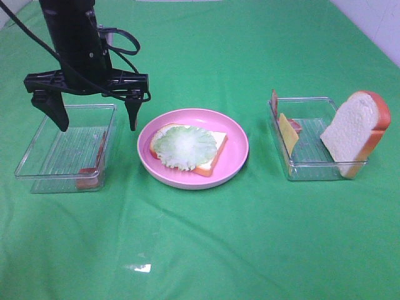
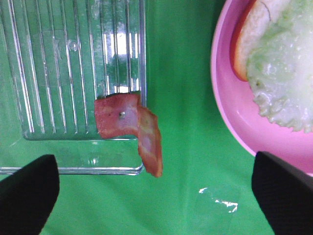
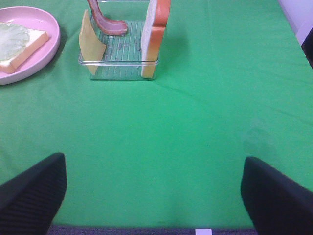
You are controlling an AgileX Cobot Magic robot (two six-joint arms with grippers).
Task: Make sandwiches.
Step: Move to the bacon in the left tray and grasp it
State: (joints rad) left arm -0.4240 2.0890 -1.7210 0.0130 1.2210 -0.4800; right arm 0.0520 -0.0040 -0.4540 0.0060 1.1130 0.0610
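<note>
Found left gripper [image 2: 156,193] spread wide, pinching nothing. Saw bacon strip [image 2: 122,117] below and between its fingertips [image 2: 29,191], closer to one, untouched, draped over wall of clear tray [image 2: 49,73]. Judged it light, limp, thin; best pinched across overhanging fold. Farther off, noted lettuce [image 1: 184,145] on bread [image 1: 207,167] on pink plate [image 1: 236,155], and right gripper [image 3: 154,191] spread over bare cloth [image 3: 195,122].

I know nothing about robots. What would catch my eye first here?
A pink plate sits mid-table with bread topped by lettuce. The black left claw hangs open over the left tray, with bacon at that tray's edge. In the right tray a second slice stands leaning.
</note>
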